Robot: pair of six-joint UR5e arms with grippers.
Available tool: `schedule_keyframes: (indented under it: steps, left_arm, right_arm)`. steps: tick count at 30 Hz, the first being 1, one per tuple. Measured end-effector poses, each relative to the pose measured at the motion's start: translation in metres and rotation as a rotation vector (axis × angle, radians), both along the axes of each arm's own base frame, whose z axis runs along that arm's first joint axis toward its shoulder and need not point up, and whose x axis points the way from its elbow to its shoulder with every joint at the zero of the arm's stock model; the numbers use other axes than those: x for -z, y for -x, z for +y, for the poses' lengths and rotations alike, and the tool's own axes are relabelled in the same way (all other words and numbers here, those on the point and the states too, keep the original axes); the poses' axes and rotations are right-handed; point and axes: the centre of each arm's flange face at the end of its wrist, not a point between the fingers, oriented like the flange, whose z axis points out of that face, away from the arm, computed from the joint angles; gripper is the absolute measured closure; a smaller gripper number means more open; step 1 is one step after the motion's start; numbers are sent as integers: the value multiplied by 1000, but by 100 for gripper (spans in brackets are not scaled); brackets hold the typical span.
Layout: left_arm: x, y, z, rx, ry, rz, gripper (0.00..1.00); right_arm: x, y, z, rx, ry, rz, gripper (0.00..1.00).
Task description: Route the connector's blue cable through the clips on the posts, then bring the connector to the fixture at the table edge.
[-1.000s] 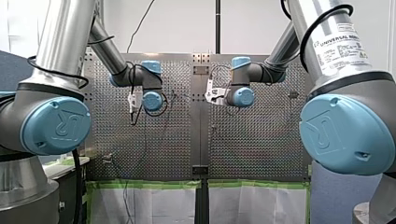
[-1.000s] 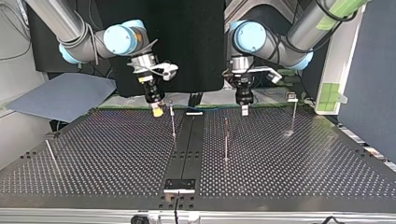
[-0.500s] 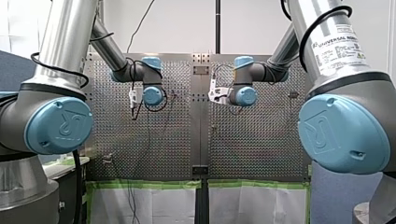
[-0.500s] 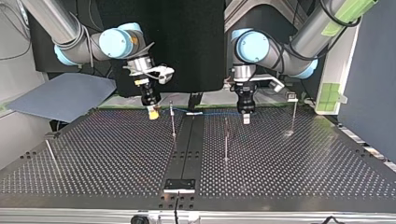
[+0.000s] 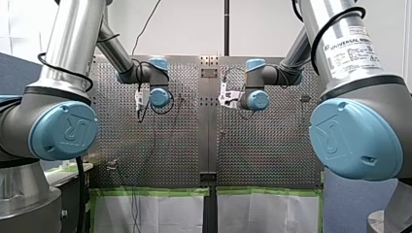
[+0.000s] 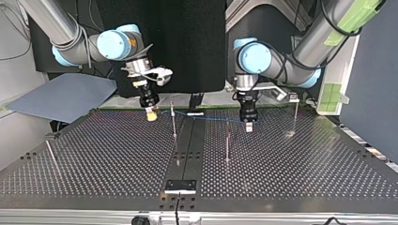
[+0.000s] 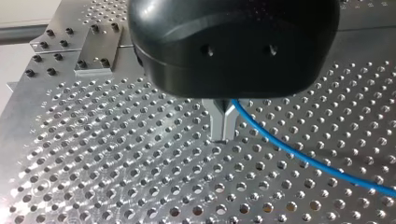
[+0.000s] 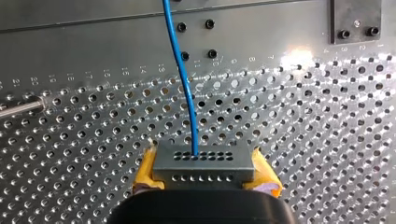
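The connector [image 8: 204,163] sat clamped in my right claw [image 8: 205,173] between yellow pads [image 8: 145,176], the blue cable [image 8: 184,84] leaving its face. My left claw [image 7: 223,127] was pinched narrow on that cable. Only the top view showed it strung between both claws past a post [image 6: 174,121], near the surface's [image 6: 305,164] arm-side edge, with open room toward the near edge.

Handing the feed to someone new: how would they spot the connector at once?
Over the perforated table, find my right end effector with yellow pads. Between those pads sits the connector: a small grey block with two rows of tiny holes, the only part with the blue cable running out of it.
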Motion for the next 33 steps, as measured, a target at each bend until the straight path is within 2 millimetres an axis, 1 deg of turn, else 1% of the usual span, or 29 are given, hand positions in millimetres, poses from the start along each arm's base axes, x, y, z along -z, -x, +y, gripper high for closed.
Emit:
schedule_keyframes:
  steps: [9,17,20,24,28,33]
  left_arm:
    - [-11,-16,7,7,23,-27,100]
    - [7,-33,7,17,24,4,100]
    - [9,-40,7,29,39,0,100]
    - [2,-49,8,43,64,-18,100]
    - [-6,-59,14,46,87,-36,100]
    - [-12,-68,22,46,110,-50,100]
  right_arm:
    - [-3,2,-6,3,4,-2,100]
    - [-8,5,-15,14,10,-10,100]
    - [-9,6,-20,19,11,-11,100]
    - [-4,6,-31,27,3,-5,100]
    - [-2,6,-42,34,2,-6,100]
    - [1,6,-58,43,-3,-4,100]
